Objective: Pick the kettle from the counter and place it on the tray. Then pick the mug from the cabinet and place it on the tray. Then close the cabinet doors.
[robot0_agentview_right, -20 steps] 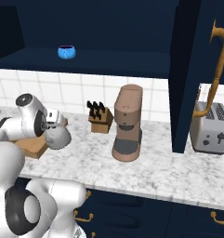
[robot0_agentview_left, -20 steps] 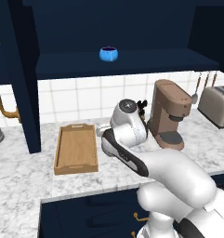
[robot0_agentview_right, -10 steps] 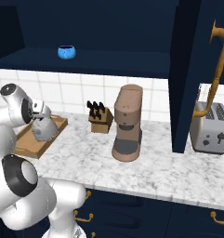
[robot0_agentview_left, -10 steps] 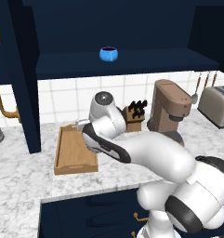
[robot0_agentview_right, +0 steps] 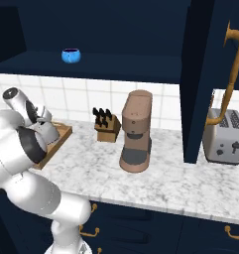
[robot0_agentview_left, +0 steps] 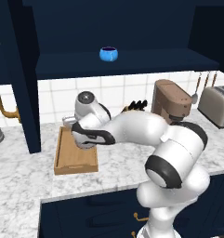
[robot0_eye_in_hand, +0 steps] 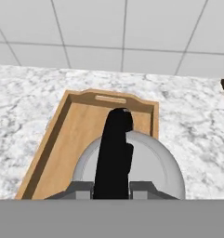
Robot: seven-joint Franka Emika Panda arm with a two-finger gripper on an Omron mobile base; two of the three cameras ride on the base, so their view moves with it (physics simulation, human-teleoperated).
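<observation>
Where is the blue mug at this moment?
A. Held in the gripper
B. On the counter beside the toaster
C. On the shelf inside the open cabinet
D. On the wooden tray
C. The mug stands alone on the navy shelf of the cabinet, high above the counter; the tray below has the kettle over it, not the mug.

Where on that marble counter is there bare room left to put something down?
Bare marble counter runs along the front edge, before the coffee machine and knife block. More lies left of the tray. Crowded: the tray's far end, where the gripper holds the kettle.
</observation>
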